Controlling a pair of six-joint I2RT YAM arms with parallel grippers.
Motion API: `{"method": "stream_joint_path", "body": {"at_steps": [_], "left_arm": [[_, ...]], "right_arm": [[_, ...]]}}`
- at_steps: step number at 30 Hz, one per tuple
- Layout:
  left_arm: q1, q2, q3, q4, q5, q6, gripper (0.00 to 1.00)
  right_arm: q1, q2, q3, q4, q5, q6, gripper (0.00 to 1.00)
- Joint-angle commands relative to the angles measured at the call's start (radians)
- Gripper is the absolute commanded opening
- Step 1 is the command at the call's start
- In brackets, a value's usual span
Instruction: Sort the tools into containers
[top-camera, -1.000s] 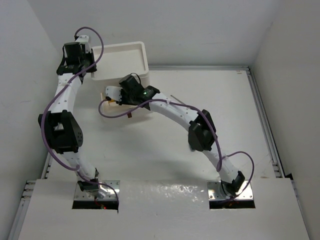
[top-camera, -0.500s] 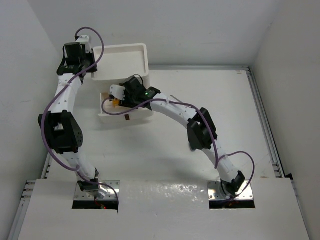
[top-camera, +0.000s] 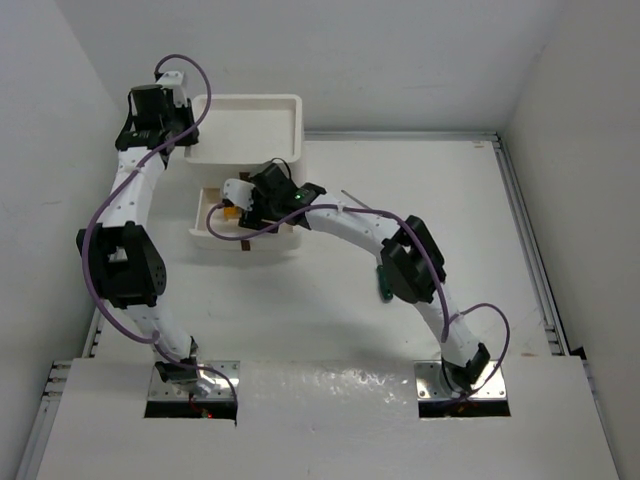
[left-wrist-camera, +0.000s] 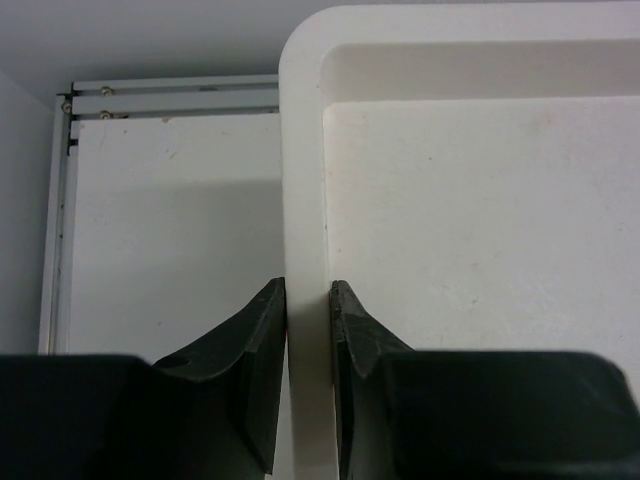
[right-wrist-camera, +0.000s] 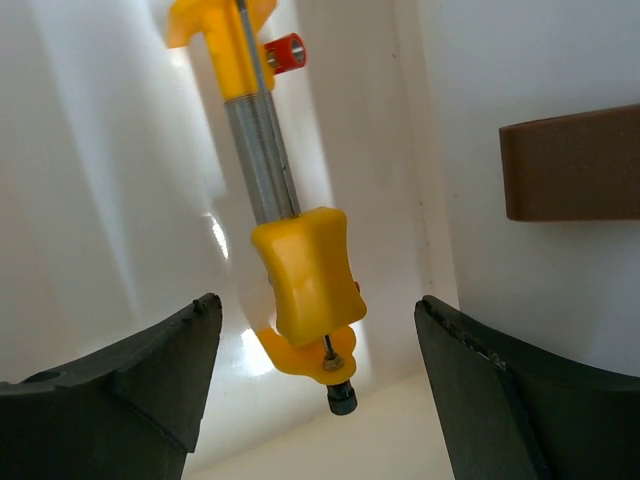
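The white container unit has a shallow top tray (top-camera: 250, 125) and a drawer (top-camera: 215, 232) pulled out toward the near side, with a brown tab (top-camera: 247, 247). My left gripper (top-camera: 168, 140) is shut on the tray's left rim (left-wrist-camera: 303, 180); in the left wrist view (left-wrist-camera: 308, 285) the jaws pinch the wall. My right gripper (top-camera: 238, 200) hangs open over the drawer. In the right wrist view (right-wrist-camera: 318, 302) its fingers (right-wrist-camera: 150, 370) stand apart on either side of a yellow-orange tool (right-wrist-camera: 300, 275) with a metal shaft, lying in the drawer untouched. A brown tab (right-wrist-camera: 575, 165) shows at right.
A dark green tool (top-camera: 384, 284) lies on the table, partly hidden by the right arm's elbow. A thin metal shaft (top-camera: 352, 198) lies right of the container. Walls close in left and behind; a rail (top-camera: 525, 240) runs along the table's right side.
The drawer has slid further out toward the near side. The right gripper has moved down with it and now sits over the drawer. The left gripper still clamps the tray rim.
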Motion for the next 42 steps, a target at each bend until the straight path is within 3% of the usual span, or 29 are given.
{"method": "stream_joint_path", "body": {"at_steps": [1, 6, 9, 11, 13, 14, 15, 17, 19, 22, 25, 28, 30, 33, 42], "left_arm": [[0.004, 0.023, -0.028, -0.119, -0.024, -0.002, 0.00], [0.004, 0.032, -0.028, -0.119, -0.026, -0.020, 0.00], [0.005, 0.038, -0.028, -0.119, -0.029, -0.030, 0.00], [0.005, 0.040, -0.033, -0.120, -0.029, -0.031, 0.00], [0.005, 0.040, -0.037, -0.117, -0.032, -0.033, 0.00], [0.004, 0.041, -0.043, -0.114, -0.032, -0.034, 0.00], [0.005, 0.041, -0.043, -0.111, -0.035, -0.036, 0.00], [0.005, 0.043, -0.045, -0.111, -0.034, -0.039, 0.00], [0.005, 0.046, -0.043, -0.114, -0.029, -0.040, 0.00], [0.005, 0.044, -0.049, -0.116, -0.028, -0.037, 0.00], [0.005, 0.047, -0.049, -0.116, -0.026, -0.036, 0.00], [0.005, 0.044, -0.048, -0.116, -0.028, -0.037, 0.00], [0.005, 0.044, -0.045, -0.116, -0.028, -0.034, 0.00], [0.004, 0.043, -0.040, -0.117, -0.028, -0.028, 0.00], [0.005, 0.041, -0.045, -0.116, -0.002, -0.005, 0.00]], "right_arm": [[-0.010, -0.233, -0.004, 0.110, 0.044, 0.057, 0.83], [-0.010, -0.377, -0.091, 0.165, 0.013, 0.131, 0.86], [-0.010, -0.451, -0.145, 0.188, -0.005, 0.273, 0.87], [-0.008, -0.481, -0.186, 0.182, -0.011, 0.366, 0.80], [-0.007, -0.539, -0.296, 0.223, -0.026, 0.542, 0.65], [-0.002, -0.564, -0.365, 0.263, -0.033, 0.618, 0.40], [0.004, -0.589, -0.440, 0.312, -0.021, 0.749, 0.26], [0.038, -0.649, -0.683, 0.514, -0.007, 0.850, 0.00], [0.106, -0.675, -0.827, 0.632, 0.064, 0.878, 0.00], [0.209, -0.675, -0.906, 0.719, 0.133, 0.806, 0.00], [0.234, -0.634, -0.943, 0.772, 0.103, 0.870, 0.00], [0.234, -0.560, -0.927, 0.742, 0.130, 0.950, 0.00], [0.233, -0.528, -0.923, 0.743, 0.235, 0.994, 0.00], [0.228, -0.479, -0.927, 0.821, 0.297, 1.001, 0.00], [0.161, -0.287, -0.728, 0.843, 0.328, 1.023, 0.00]]}}
